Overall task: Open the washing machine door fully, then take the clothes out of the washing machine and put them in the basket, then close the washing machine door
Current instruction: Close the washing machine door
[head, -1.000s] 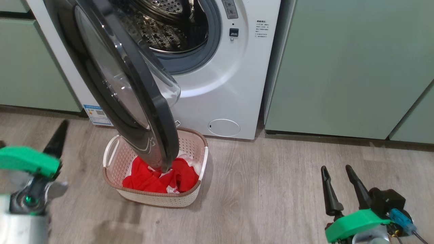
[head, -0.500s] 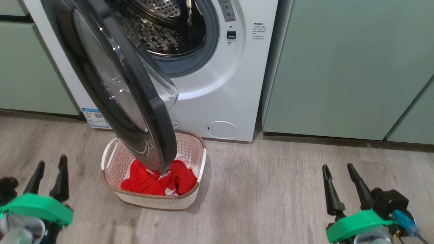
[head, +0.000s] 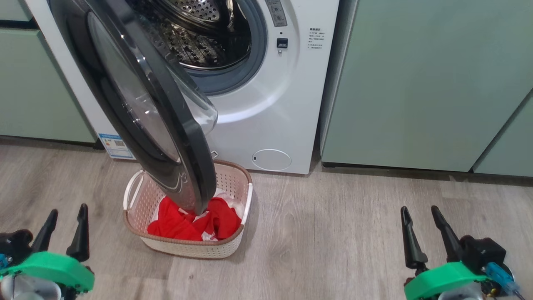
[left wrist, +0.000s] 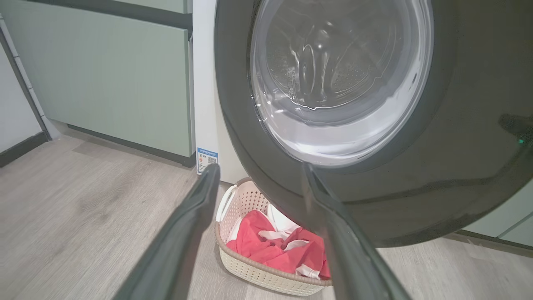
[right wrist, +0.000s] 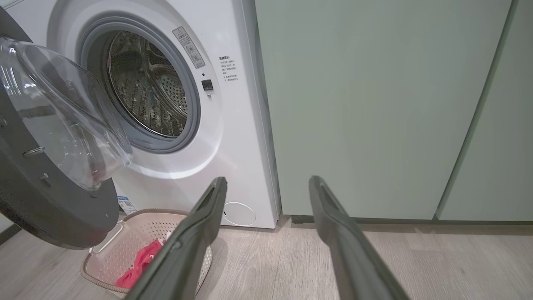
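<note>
I have my left gripper (head: 68,212) low over the floor (head: 325,233), fingers apart and gripping nothing; my right gripper (head: 419,210) is spread wide too, and empty. The basket (head: 191,248) sits just ahead and right of the left gripper, with the red clothes (head: 187,223) lying inside it. The washing machine door (head: 166,137) stands swung open above the basket. The washing machine (head: 275,108) is ahead and left of the right gripper, its steel drum exposed.

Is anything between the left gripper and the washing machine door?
Nothing visible. The open left gripper faces the washing machine door across free space; the basket stands lower, on the floor.
</note>
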### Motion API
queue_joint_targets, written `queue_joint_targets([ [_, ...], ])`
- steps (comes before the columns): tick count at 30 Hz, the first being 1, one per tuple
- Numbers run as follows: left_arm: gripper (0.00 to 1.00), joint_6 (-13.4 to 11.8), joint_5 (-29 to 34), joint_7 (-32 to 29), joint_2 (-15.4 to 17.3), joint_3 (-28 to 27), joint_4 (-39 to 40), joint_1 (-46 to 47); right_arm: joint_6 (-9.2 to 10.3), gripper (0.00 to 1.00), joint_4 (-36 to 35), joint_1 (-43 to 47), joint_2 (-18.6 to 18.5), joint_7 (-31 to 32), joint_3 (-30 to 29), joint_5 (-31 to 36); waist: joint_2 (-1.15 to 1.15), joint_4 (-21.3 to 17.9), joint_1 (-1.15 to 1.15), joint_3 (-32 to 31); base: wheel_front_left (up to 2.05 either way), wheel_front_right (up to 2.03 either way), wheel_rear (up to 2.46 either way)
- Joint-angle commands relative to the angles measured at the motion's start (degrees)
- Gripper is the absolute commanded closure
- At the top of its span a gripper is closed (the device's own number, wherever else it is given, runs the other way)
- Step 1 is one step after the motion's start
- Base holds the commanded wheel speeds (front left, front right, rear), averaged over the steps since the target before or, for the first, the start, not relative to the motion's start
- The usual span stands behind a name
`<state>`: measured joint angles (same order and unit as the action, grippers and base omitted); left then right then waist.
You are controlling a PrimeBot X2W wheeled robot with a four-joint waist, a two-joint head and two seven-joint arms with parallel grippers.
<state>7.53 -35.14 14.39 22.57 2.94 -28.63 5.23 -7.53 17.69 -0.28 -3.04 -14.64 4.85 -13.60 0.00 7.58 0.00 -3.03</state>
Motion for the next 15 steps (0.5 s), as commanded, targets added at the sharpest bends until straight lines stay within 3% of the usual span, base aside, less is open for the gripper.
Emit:
queue_joint_targets([
  [1, 0.00, 0.0, 0.8, 0.6, 1.7, -2.8, 1.9, 2.7, 0.04, 0.00, -1.7, -1.0, -0.2, -0.4, 1.1, -0.1, 0.00, 0.0, 0.00, 0.0, 0.00, 0.00, 0.00],
  [15, 0.00, 0.0, 3.8, 0.6, 0.2, -5.1, 3.0, 2.6, 0.04, 0.00, -1.6, -1.6, 0.0, -0.4, 1.0, -0.2, 0.00, -0.1, 0.00, 0.4, 0.00, 0.00, 0.00],
])
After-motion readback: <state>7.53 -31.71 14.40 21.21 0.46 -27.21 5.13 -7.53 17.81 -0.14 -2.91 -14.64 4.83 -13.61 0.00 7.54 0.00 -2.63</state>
